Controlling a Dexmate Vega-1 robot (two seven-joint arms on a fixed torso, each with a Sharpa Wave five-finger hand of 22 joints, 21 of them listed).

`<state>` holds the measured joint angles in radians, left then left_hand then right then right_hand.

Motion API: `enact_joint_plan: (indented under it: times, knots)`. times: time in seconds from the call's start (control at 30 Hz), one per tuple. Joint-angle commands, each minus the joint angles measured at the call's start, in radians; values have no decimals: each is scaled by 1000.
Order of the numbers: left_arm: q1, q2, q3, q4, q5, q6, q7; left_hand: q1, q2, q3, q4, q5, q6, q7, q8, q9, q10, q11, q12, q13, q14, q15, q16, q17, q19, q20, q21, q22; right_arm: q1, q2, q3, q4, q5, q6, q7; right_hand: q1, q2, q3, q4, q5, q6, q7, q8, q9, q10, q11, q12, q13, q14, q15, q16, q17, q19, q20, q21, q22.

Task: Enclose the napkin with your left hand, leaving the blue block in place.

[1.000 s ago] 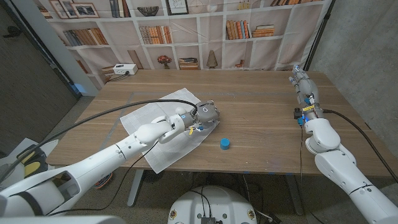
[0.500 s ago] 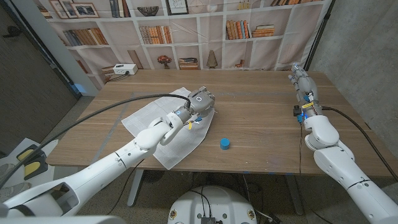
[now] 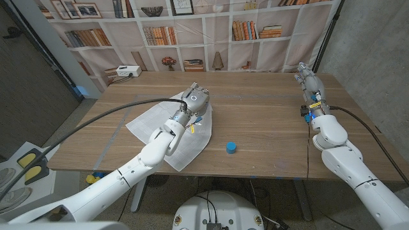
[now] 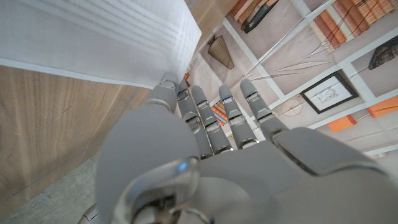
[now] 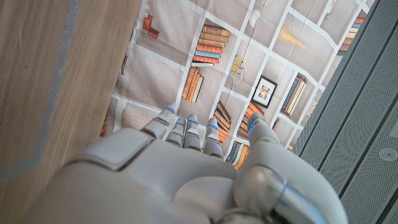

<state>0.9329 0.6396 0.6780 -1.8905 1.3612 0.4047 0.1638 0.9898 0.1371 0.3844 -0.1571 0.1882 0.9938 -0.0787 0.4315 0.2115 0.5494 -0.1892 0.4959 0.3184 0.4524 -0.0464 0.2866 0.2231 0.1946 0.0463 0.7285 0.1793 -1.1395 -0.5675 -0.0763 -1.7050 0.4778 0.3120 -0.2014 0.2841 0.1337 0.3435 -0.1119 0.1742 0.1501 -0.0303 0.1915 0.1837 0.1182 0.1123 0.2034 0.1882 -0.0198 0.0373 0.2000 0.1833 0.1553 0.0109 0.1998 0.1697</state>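
A white napkin (image 3: 156, 124) lies spread on the left half of the wooden table (image 3: 268, 121). My left hand (image 3: 195, 99) is over the napkin's far right corner. In the left wrist view that hand (image 4: 211, 155) has its fingers straight and slightly apart, with the napkin (image 4: 93, 37) edge gripped at the fingertips. The small blue block (image 3: 231, 147) stands on bare wood near the front edge, to the right of the napkin and apart from it. My right hand (image 3: 307, 80) is at the far right of the table, and in its own wrist view the hand (image 5: 174, 174) is empty with fingers extended.
A black cable (image 3: 128, 108) runs along my left arm above the napkin. A white box (image 3: 128, 71) sits at the table's back left corner. A bookshelf backdrop stands behind the table, a grey wall on the right.
My left hand has moved from the napkin's right edge toward its far corner, away from the blue block. The napkin's outline has shifted a little. The block has stayed put.
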Motion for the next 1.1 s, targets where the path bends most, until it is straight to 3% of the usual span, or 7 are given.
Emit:
enact_joint_plan:
  times: [0.03, 0.27, 0.57, 0.7, 0.93, 1.0, 1.1]
  knots:
    - [104, -59, -35, -23, 64, 244, 26, 1, -6, 8, 0, 1, 16, -5, 9, 5, 13, 1, -2, 4, 8, -167, 0, 3, 0, -3, -3, 5, 32, -9, -11, 12, 12, -16, 29, -1, 4, -3, -1, 5, 6, 1, 1, 3, 7, -4, -1, 6, 8, 4, -3, 6, 10, -2, -3, 5]
    - [129, -128, -36, 17, 128, 416, 37, 1, -7, 16, 0, 4, 19, 5, 16, 10, 31, -2, 0, 6, 19, -167, 2, 4, -1, 3, -5, 5, 50, -14, -18, 13, 12, -30, 39, -1, 5, -3, -1, 5, 6, 2, 1, 3, 7, -4, -1, 6, 8, 3, -3, 6, 10, -3, -3, 5]
    - [121, -224, -14, 104, 246, 612, -9, -1, -11, 23, 0, 9, 15, -2, 25, 20, 40, -3, 0, 9, 26, -165, 2, 5, -4, 4, -7, 5, 67, -19, -25, 8, 11, -48, 45, -1, 6, -3, 0, 5, 5, 1, 0, 3, 5, -5, -2, 6, 9, 3, -3, 6, 10, -3, -3, 5]
    - [122, -252, -19, 126, 244, 660, -27, -5, -11, 24, 2, 10, 12, -2, 27, 22, 38, -5, -3, 10, 27, -163, 1, 6, -5, 6, -8, 6, 73, -20, -28, 6, 8, -54, 44, -1, 6, -3, 0, 5, 4, 1, 0, 3, 6, -4, -2, 6, 9, 3, -3, 6, 10, -2, -3, 5]
    - [124, -253, -12, 142, 271, 694, -106, -11, -15, 27, 4, 12, 8, 1, 29, 23, 33, -3, -8, 12, 25, -161, -1, 8, -5, 8, -9, 6, 80, -20, -30, 1, 3, -59, 40, -1, 7, -4, 1, 5, 5, 1, 0, 3, 5, -5, -2, 6, 8, 2, -3, 6, 11, -2, -2, 5]
    - [120, -255, -9, 149, 318, 706, -182, -14, -22, 25, 2, 11, -12, -8, 23, 23, 20, -1, -15, 13, 14, -155, -5, 9, -6, 8, -9, 6, 79, -20, -29, -5, 1, -64, 34, -1, 7, -4, 1, 5, 5, 1, 0, 3, 5, -5, -2, 6, 9, 3, -3, 6, 11, -3, -2, 5]
    - [123, -265, -14, 158, 362, 714, -246, -46, -43, 1, 12, 2, -155, -57, -33, 16, -33, 4, -47, 17, -22, -142, -9, 22, -19, 13, -18, 6, 78, -19, -29, -8, 2, -68, 31, -2, 8, -4, 2, 5, 6, 1, 0, 3, 5, -6, -2, 6, 10, 2, -2, 6, 11, -3, -2, 5]
